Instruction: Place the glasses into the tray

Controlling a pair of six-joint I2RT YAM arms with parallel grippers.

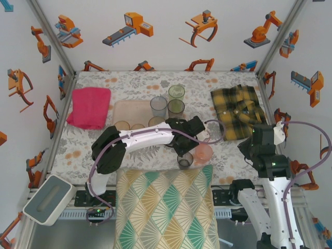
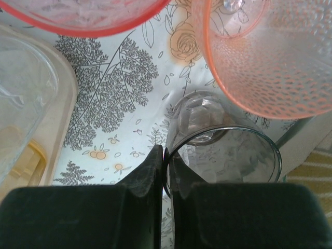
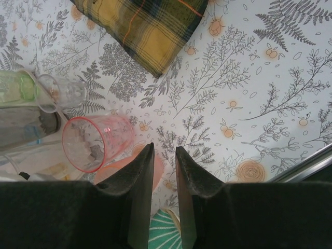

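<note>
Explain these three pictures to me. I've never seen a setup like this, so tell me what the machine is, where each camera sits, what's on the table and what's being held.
These are two white robot arms bolted at the table's near edge, each ending in two-finger jaws. The wide picture looks down from above and behind them: left arm, right arm. The other two pictures come from cameras on the wrists, so the black jaws stick out at the bottom of each.

On the flowered table lie a pale tray, tinted glasses, a pink cloth, a yellow plaid shirt and a patterned cushion.

The left jaws are shut on the rim of a grey glass. The right jaws stand slightly apart and hold nothing.
</note>
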